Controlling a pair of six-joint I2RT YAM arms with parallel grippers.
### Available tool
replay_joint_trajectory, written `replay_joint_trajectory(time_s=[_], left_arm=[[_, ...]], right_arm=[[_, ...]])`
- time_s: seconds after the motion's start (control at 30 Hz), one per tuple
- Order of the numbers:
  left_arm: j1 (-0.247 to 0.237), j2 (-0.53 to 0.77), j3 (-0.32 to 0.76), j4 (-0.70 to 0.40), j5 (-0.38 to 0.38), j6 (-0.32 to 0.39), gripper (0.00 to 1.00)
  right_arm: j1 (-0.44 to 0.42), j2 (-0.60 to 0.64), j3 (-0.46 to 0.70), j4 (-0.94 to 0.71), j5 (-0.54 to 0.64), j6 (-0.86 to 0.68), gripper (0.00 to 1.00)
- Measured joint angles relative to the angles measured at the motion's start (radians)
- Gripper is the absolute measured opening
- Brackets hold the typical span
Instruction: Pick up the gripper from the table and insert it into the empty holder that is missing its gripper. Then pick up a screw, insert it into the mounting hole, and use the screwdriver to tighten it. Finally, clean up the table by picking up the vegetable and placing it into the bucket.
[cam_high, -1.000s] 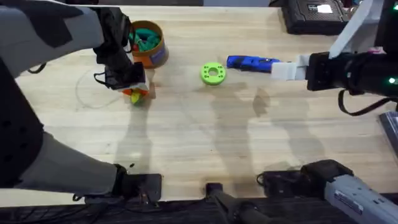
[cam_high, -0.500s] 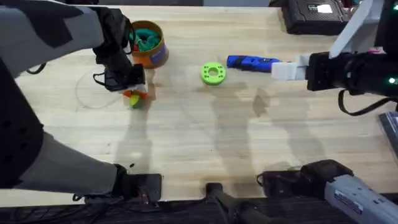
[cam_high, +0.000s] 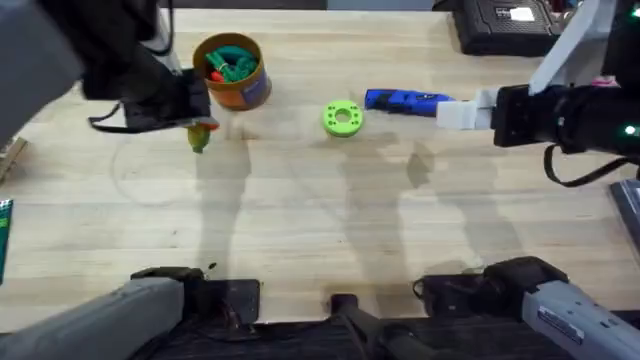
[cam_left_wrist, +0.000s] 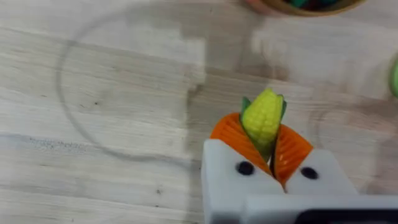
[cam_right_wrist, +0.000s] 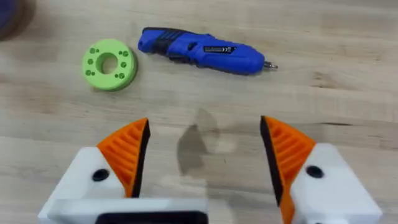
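My left gripper (cam_left_wrist: 261, 138) is shut on the vegetable (cam_left_wrist: 262, 116), a small yellow corn cob with green leaves, held clear of the table. From above, the vegetable (cam_high: 199, 137) hangs just left of and nearer than the orange bucket (cam_high: 230, 70), which holds green and red toys. The blue screwdriver (cam_high: 405, 100) lies on the table right of the green ring disc (cam_high: 342, 118). My right gripper (cam_right_wrist: 204, 155) is open and hovers over bare wood near the screwdriver (cam_right_wrist: 200, 50). Both its orange pads are in place.
A black box (cam_high: 500, 25) sits at the far right corner of the table. A faint circular mark (cam_left_wrist: 124, 93) shows on the wood under the left gripper. The middle and near parts of the table are bare wood.
My left arm has lifted the vegetable off the table and shifted it slightly left and farther away. The right arm has stayed still.
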Motion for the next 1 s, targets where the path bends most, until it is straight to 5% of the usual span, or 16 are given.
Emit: replay_joint_trajectory(time_s=[0.2,0.47,1.0], left_arm=[[0.000,-0.149,0.001,0.024,0.033,0.003,0.029],[0.000,-0.197,0.001,0.282,0.107,0.054,0.029],[0.000,0.165,0.002,0.660,0.162,0.098,0.029]], right_arm=[[0.000,0.000,0.000,-0.006,0.000,0.000,0.977],[0.000,0.000,0.000,-0.006,0.000,0.000,0.977],[0.000,0.000,0.000,-0.006,0.000,0.000,0.976]])
